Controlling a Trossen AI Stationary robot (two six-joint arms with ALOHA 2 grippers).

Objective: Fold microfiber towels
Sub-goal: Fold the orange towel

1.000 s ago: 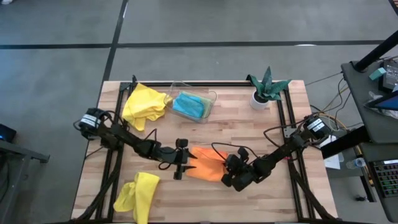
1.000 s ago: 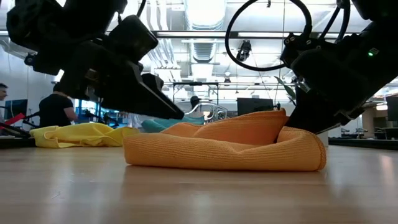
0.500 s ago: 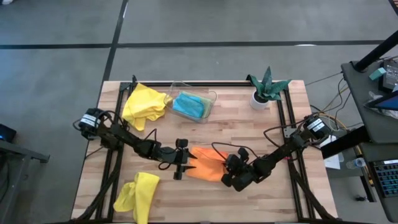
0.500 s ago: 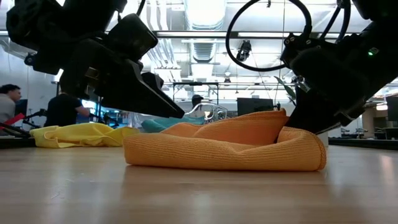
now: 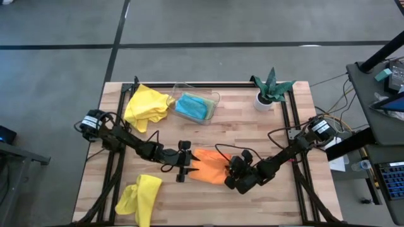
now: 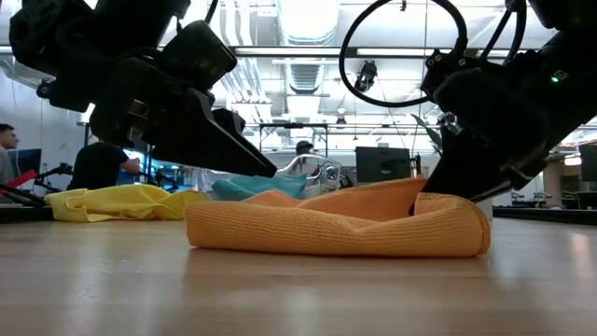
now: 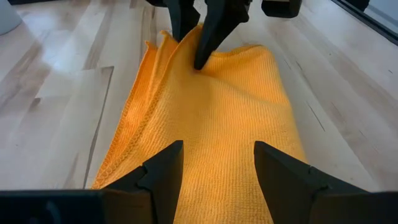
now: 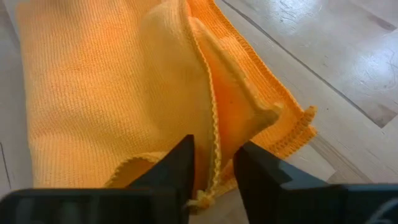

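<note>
**Orange towel fold: release hazard at the right-hand edge**

Wooden table planks (image 5: 252,135) carry all items, and the clear plastic tray (image 5: 214,99) at the back edge is taken as the landmark. The orange towel (image 5: 211,169) lies in front of the tray, toward the table's near edge, between the two grippers.

Risks, as judged from this position:
- The right gripper (image 8: 214,167) is set with its fingers slightly parted around the towel's hemmed edge. If a loop of the hem is caught on a finger during withdrawal, the upper layer could be dragged open.
- The left gripper (image 7: 214,165) is held just above the opposite end, fingers spread, gripping nothing. The cloth is therefore not pinned, and the whole bundle could slide.

Towel condition: a flattened, doubled bundle is seen, with a rounded fold at one end. Layers are misaligned at the right gripper's end, where a corner protrudes and a pocket gapes.
</note>
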